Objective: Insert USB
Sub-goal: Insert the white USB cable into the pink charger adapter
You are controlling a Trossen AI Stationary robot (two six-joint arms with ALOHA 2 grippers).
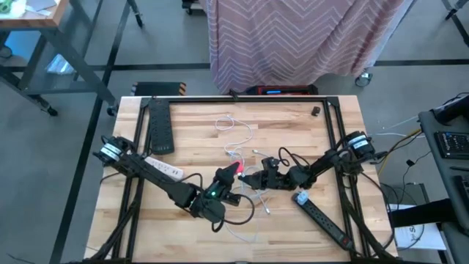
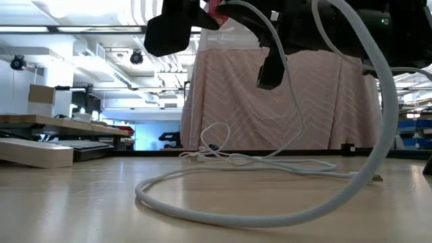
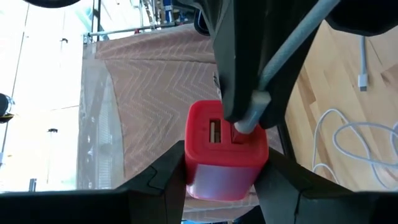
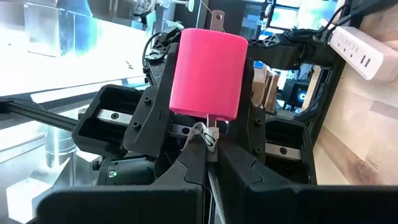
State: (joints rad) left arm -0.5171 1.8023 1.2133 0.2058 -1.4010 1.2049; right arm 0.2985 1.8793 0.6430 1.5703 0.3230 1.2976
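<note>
While the red, box-shaped plastic USB charger (image 3: 225, 154) is clamped between the left gripper (image 1: 231, 173) fingers above mid-table, the grey USB plug (image 4: 209, 135) is pinched in the tightly closed right gripper (image 4: 210, 151) and pressed at the right-hand port. Plug and slot are best kept square, and only gentle, straight pressure applied.
</note>
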